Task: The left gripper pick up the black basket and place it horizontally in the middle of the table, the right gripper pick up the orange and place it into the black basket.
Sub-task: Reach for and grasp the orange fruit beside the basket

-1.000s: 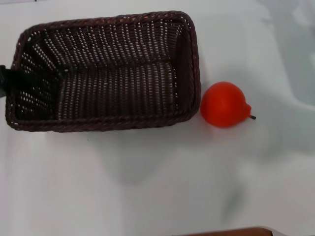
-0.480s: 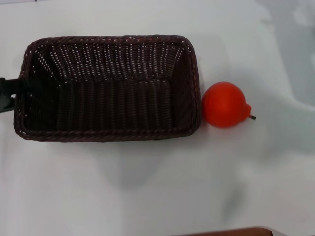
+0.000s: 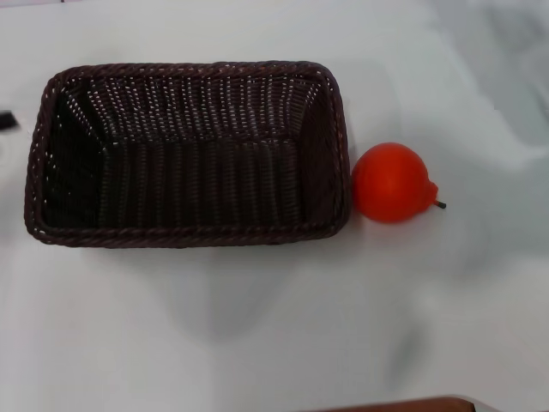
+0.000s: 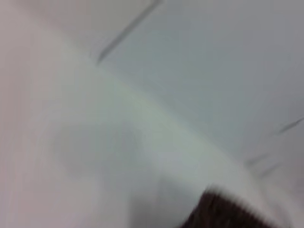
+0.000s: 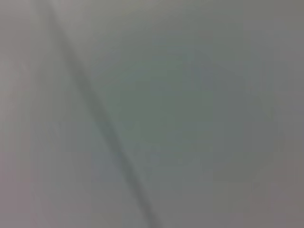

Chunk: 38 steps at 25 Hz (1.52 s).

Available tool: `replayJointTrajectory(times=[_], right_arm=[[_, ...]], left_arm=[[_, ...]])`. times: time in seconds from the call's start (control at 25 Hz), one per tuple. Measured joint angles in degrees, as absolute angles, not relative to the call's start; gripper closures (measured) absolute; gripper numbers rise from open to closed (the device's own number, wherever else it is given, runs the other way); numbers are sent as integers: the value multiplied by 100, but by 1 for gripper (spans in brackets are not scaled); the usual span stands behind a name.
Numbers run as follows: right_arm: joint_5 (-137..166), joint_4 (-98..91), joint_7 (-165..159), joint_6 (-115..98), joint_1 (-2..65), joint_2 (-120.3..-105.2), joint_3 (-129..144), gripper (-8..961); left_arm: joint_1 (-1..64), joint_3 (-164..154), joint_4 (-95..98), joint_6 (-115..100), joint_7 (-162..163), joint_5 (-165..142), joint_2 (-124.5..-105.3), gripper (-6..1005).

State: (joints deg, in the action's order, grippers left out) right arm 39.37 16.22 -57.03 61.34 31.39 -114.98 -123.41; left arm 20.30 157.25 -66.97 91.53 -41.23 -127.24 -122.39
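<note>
The black basket (image 3: 193, 154) lies flat on the white table (image 3: 257, 326), its long side running left to right and its open top up, left of the table's middle. The orange (image 3: 393, 183) rests on the table just right of the basket's right end, its stem pointing right. Only a small black piece of my left gripper (image 3: 7, 120) shows at the left edge of the head view, apart from the basket's left rim. A dark corner of the basket (image 4: 228, 213) shows in the left wrist view. My right gripper is out of view.
A brown edge (image 3: 403, 403) shows at the bottom of the head view. Bare white tabletop lies in front of the basket and orange. The right wrist view shows only a blurred grey surface.
The basket went from tilted to lying flat on the table. My left gripper let go of its left rim and drew back to the left edge of the view. The orange has not moved.
</note>
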Motion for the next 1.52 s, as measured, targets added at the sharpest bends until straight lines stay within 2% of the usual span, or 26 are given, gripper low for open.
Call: replayJointTrajectory(times=[0.08, 0.16, 0.28, 0.4, 0.48, 0.68, 0.84, 1.24, 1.44, 1.52], right_arm=[[4894, 1981, -6667, 6113, 3142, -11188, -11952, 44], [6121, 2441, -7780, 6259, 3199, -10789, -11603, 50], [8083, 3159, -9318, 6717, 3356, -10350, -11384, 59], [9969, 3940, -10572, 7444, 3540, -10132, -11444, 68], [10933, 4436, -11122, 7915, 3672, -10098, -11539, 74], [12797, 5061, -11577, 9104, 4165, -10223, -11775, 89], [13614, 5070, -11650, 9556, 4499, -10395, -11786, 102], [14463, 4526, -11483, 9552, 5032, -11032, -11582, 132], [14941, 4095, -11447, 9058, 5248, -11403, -11412, 147], [15052, 4004, -11389, 8949, 5294, -11503, -11408, 153]], left_arm=[[2003, 16028, -6654, 9221, -4551, -12365, -12181, 381], [1913, 16329, -6570, 9279, -5070, -11819, -12152, 379], [1715, 16467, -6372, 9272, -5741, -10837, -12172, 359], [1567, 16468, -5985, 9264, -6314, -9980, -12164, 307], [1537, 16470, -5752, 9262, -6505, -9680, -12132, 272], [1559, 16472, -5455, 9257, -6733, -9457, -12101, 184], [1584, 16475, -5342, 9254, -6776, -9451, -12099, 146], [1592, 16474, -5240, 9255, -6793, -9445, -12090, 127], [1615, 16470, -5175, 9255, -6795, -9445, -12077, 126], [1620, 16470, -5097, 9255, -6800, -9443, -12048, 126]])
